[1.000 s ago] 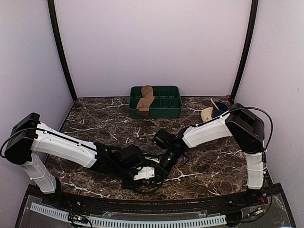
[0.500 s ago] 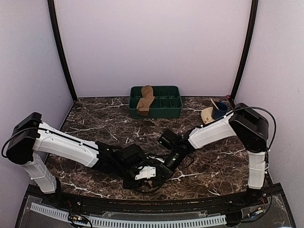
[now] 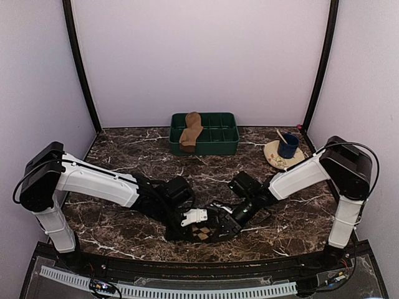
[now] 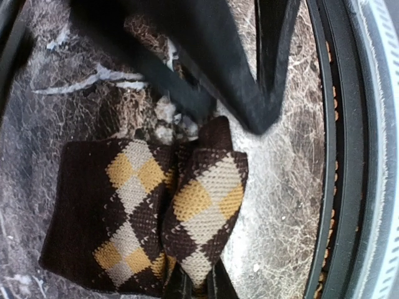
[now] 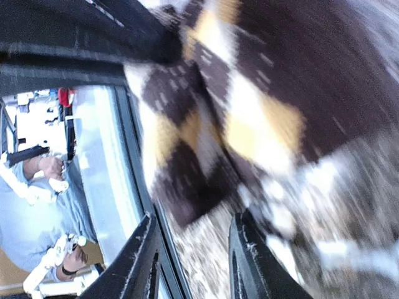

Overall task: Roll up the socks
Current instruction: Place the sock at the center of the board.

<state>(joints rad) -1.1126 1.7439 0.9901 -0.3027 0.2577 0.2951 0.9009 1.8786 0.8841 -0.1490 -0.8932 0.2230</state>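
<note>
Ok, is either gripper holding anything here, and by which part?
The left gripper pinches the argyle sock by the end of its raised fold; the right gripper is open, holding nothing.

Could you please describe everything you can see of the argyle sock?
The argyle sock is soft knit, dark brown with tan, yellow and cream diamonds. It lies on the marble table near the front edge, partly folded over itself. The left gripper pinches the raised fold; the right gripper is open beside it.
</note>
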